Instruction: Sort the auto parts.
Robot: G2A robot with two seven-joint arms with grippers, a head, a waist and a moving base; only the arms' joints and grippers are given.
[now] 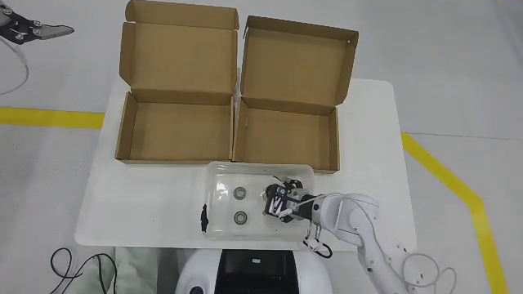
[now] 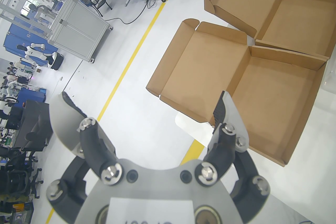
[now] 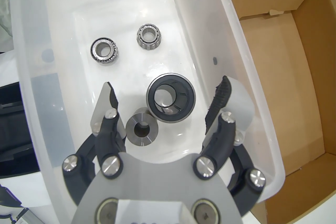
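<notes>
A clear plastic bin [image 1: 214,181] at the table's front edge holds the parts. Two tapered roller bearings [image 3: 104,50] [image 3: 148,37] lie side by side in it, seen from above as bearings [image 1: 240,191] [image 1: 241,217]. A large black-rimmed bearing sleeve [image 3: 171,101] stands beside a small steel bushing [image 3: 141,130]. My right gripper [image 3: 168,95] [image 1: 282,204] is inside the bin, open, its fingers on either side of the sleeve without touching it. My left gripper [image 2: 144,101] [image 1: 49,28] is open and holds nothing, out over the floor far left of the table.
Two open cardboard boxes [image 1: 176,131] [image 1: 286,139] sit side by side behind the bin, lids folded back, nothing inside. The white table [image 1: 368,131] has bare room to the right. A yellow floor line [image 2: 136,46] runs past the table.
</notes>
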